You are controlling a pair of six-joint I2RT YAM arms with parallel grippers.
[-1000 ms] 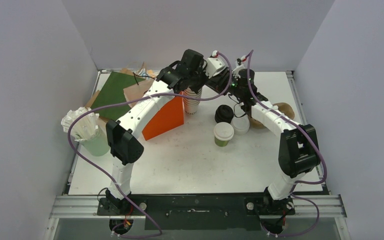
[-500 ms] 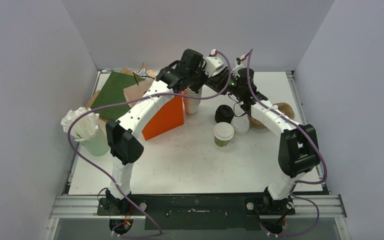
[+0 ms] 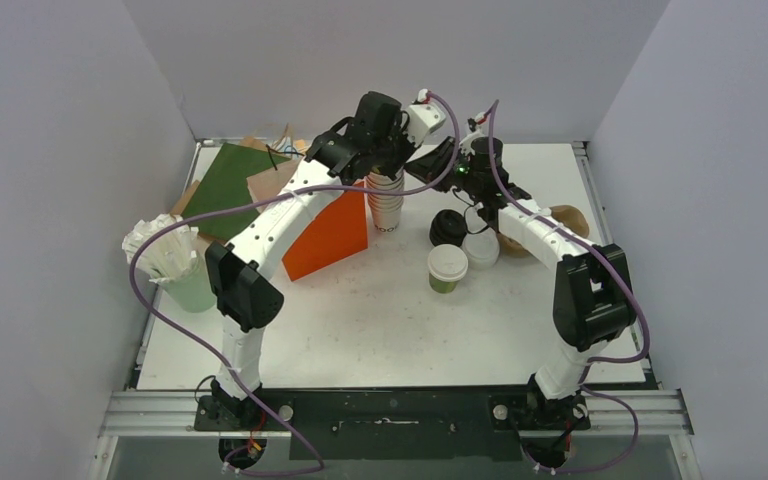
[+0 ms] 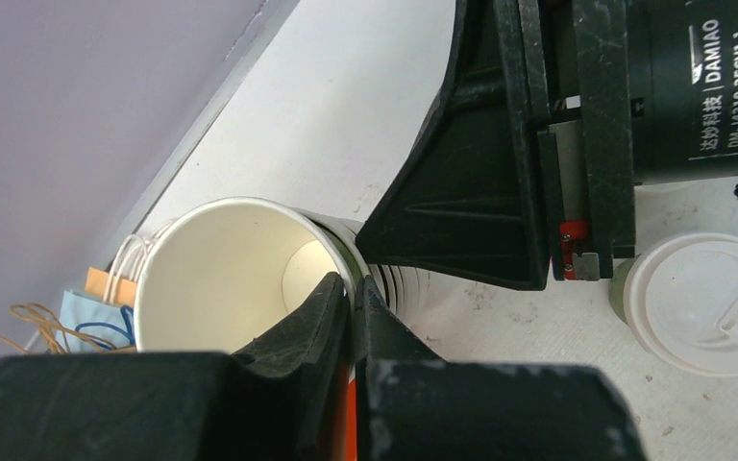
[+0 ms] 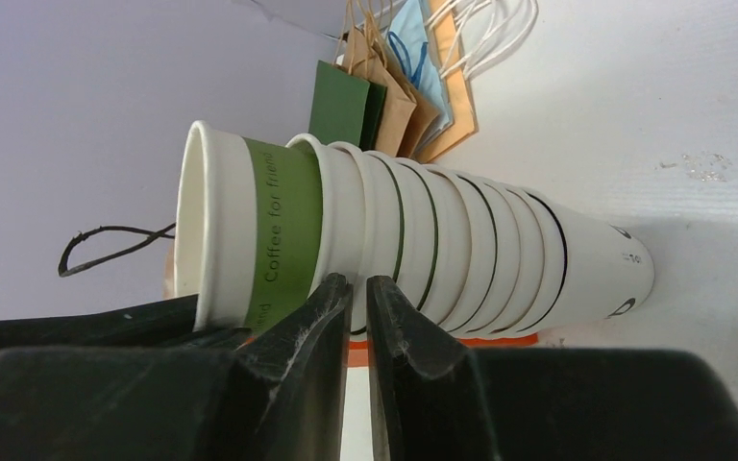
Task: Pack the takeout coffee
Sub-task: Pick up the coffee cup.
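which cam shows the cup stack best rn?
Right wrist: the cup stack lies side-on across the frame, with the nested rims and the top cup's green band clear. Left wrist looks into the top cup, with a few rims beside it. Top external shows only the stack's lower cups, small.

the cup stack (image 3: 385,205) is hemmed in: orange paper bag on its left, black lids (image 3: 448,228) and capped cup (image 3: 447,267) right; near table (image 3: 380,330) open.
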